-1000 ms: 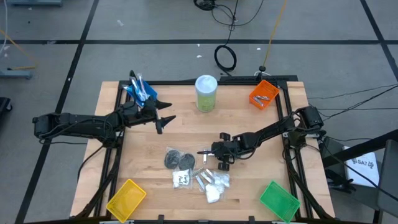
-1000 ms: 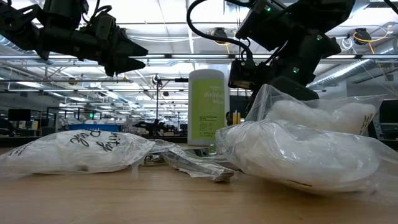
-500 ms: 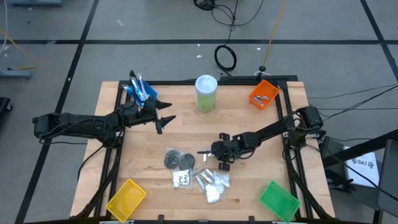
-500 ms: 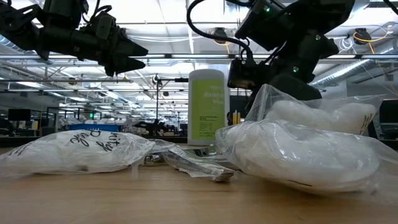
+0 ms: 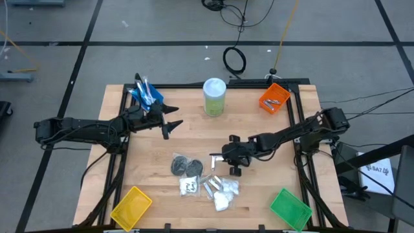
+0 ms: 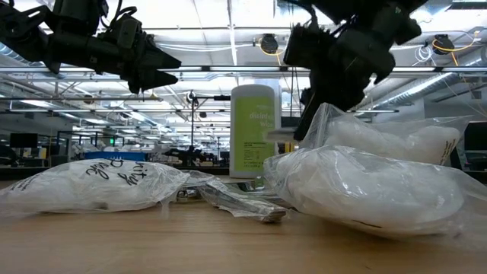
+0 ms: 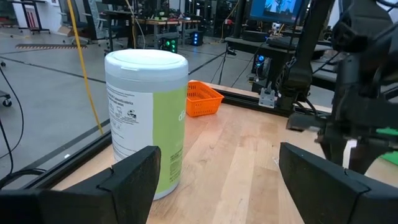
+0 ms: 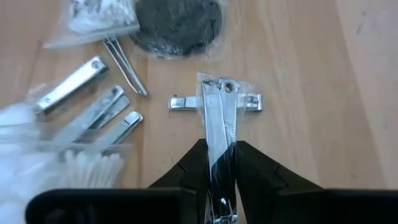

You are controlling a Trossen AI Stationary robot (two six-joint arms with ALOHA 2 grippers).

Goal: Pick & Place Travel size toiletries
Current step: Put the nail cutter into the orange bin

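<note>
Right gripper [image 8: 221, 177] – silver nail clipper [image 8: 219, 134] pinched

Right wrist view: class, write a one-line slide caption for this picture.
Right gripper shut on a silver nail clipper, above the wooden table strewn with more clippers.

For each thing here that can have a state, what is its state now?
Right hand: shut on a silver nail clipper, lifted off the table.
Left hand: open, holding nothing.
Green canister: upright, lid on.
Orange bin: holds silver items.
Green bin: looks unfilled.
</note>
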